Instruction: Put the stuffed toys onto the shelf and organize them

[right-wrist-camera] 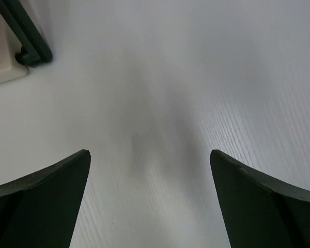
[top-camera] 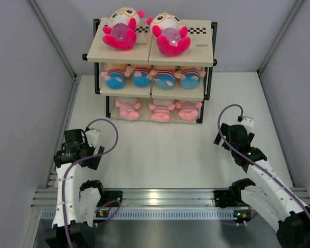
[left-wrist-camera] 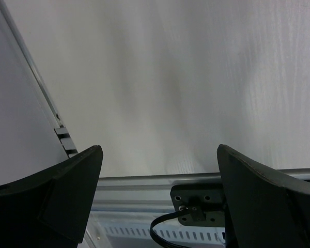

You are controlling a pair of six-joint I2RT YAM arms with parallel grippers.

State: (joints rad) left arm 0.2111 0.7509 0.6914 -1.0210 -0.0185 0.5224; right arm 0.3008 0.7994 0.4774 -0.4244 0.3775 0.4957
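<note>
The shelf point(top-camera: 204, 55) stands at the far middle of the table. Two white-and-magenta toys point(top-camera: 122, 28) lie on its top board. Several peach toys with blue bottoms point(top-camera: 141, 77) fill the middle board. Three pink striped toys point(top-camera: 161, 110) lie on the bottom board. My left gripper point(top-camera: 81, 146) is open and empty over the near left of the table. It also shows in the left wrist view point(left-wrist-camera: 160, 155). My right gripper point(top-camera: 228, 133) is open and empty at the right, near the shelf's right foot. It also shows in the right wrist view point(right-wrist-camera: 150, 157).
Grey walls close in both sides. A metal rail point(top-camera: 165, 196) runs along the near edge and shows in the left wrist view point(left-wrist-camera: 144, 183). The shelf's foot point(right-wrist-camera: 33, 46) sits at the top left of the right wrist view. The white tabletop point(top-camera: 165, 150) lies between arms and shelf.
</note>
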